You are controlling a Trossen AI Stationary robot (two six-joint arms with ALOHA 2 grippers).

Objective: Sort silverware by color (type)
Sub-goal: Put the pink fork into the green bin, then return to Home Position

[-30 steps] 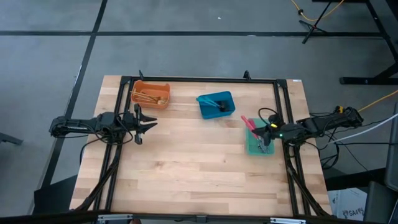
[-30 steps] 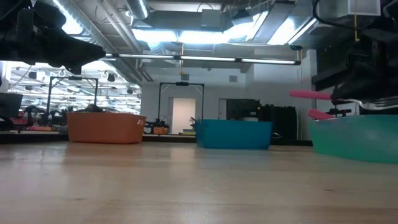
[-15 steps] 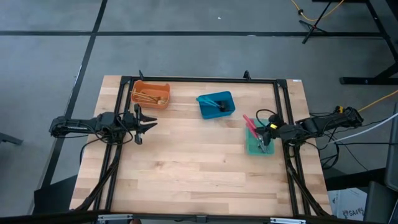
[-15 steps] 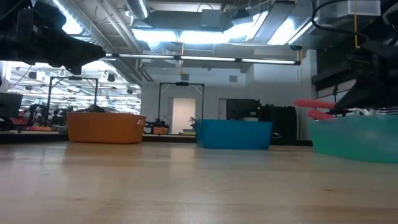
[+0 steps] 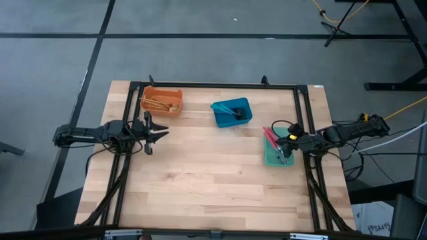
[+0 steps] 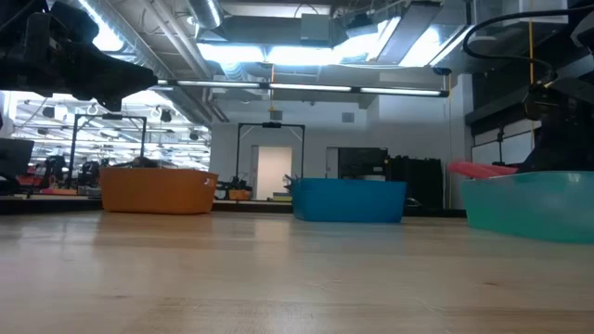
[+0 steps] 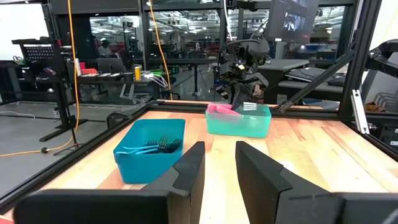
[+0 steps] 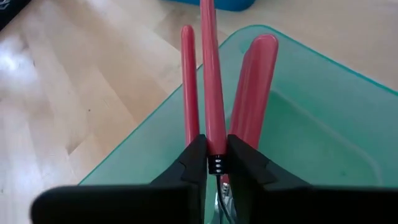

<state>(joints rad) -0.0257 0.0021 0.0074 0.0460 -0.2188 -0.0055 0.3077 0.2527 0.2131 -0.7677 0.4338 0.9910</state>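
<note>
1. Lowered since before, the red utensil now rests on the green bin's rim at centre right.
2. Left gripper waits centre left, fingers apart.
3. Right gripper pinches that utensil narrowly.

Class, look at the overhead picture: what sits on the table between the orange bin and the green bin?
In the high view, the blue bin sits between the orange bin and the green bin, with dark utensils inside; otherwise bare wood.

Red utensils in green bin; blue bin; orange bin.
</note>
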